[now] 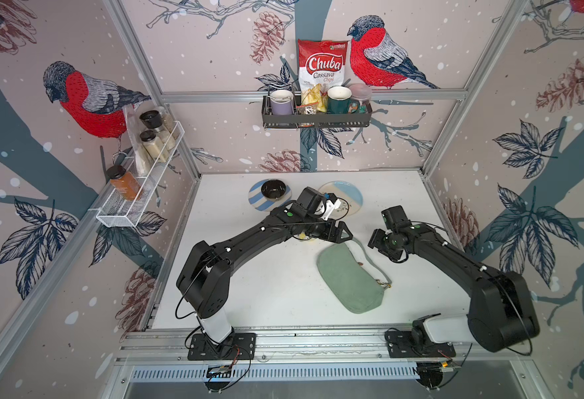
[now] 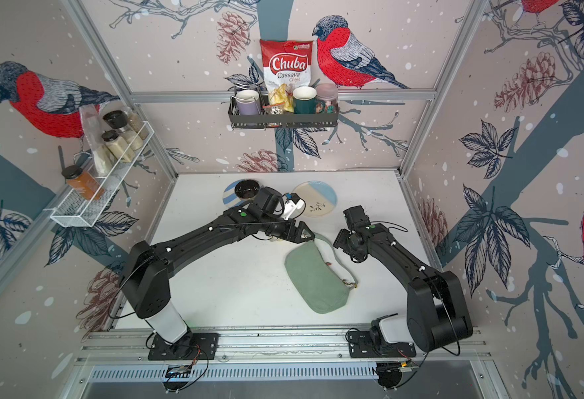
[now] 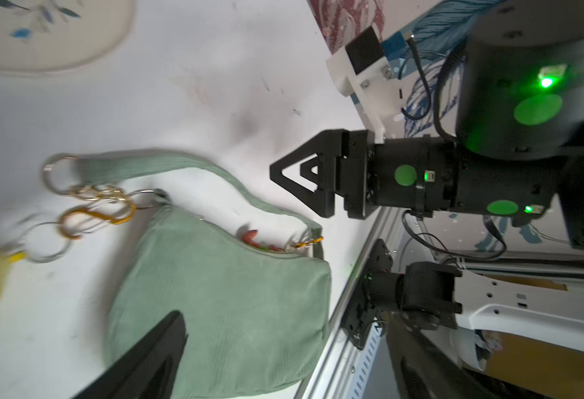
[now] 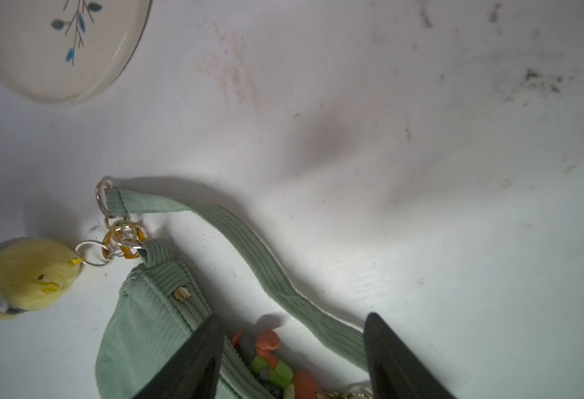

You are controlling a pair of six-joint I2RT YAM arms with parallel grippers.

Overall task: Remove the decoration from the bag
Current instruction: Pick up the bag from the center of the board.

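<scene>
While both of your grippers hang over its strap end, the soft sage-green corduroy half-moon bag [image 1: 349, 279] lies flat on the white tabletop [image 1: 249, 276]. Its body stretches away from the fingertips, back toward the arm bases.

Your left gripper [image 1: 344, 235] has its jaws spread wide with nothing between them, and its tip sits just beside the bag's near corner. Your right gripper [image 4: 292, 316] is also parted and empty. Its two black fingers [image 4: 187, 362] straddle the zip edge and the matching ribbed fabric strap [image 4: 249, 241] from above. Whether they touch the cloth, you cannot tell.

The bag shows fine cord ribbing and a zip along its strap-side edge. A small orange-and-green figure charm [image 4: 269, 355] lies at the zip between the right fingers.

Beyond those fingertips, the strap's free end meets a cluster of silver and gold metal rings [image 4: 123, 229] and an orange metal snap clip [image 4: 130, 255] at the bag's corner tab. Linked to that clip is the decoration, a fluffy yellow plush chick [image 4: 24, 276]. It lies on the table just past the bag's corner, near your left gripper.

Farther beyond sits a round cream ceramic plate with a blue leaf sprig [image 4: 59, 51], apart from the bag.
</scene>
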